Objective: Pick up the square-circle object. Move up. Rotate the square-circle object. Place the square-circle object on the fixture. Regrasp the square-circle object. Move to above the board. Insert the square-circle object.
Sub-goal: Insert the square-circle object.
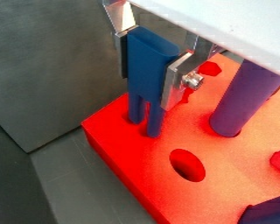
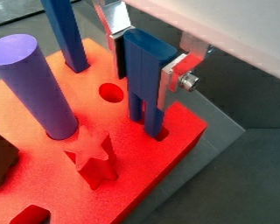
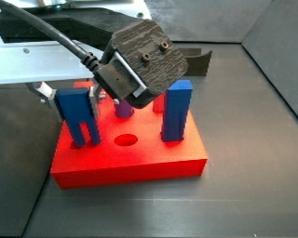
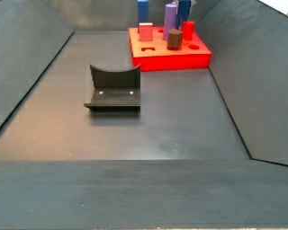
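With its silver-fingered gripper (image 2: 140, 54) clamped on the small dark-blue square-circle object (image 2: 145, 83), legs entering the red board (image 2: 154, 166) for insertion.

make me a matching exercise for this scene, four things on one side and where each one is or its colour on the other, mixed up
Things:
1. gripper
2. purple cylinder
3. fixture
4. round hole

Descriptions:
A. stands alone on the dark floor, apart from the board
B. empty, in the red top of the board
C. over a corner of the board, fingers closed on the blue square-circle object
D. upright on the board

Pairs: 1-C, 2-D, 3-A, 4-B
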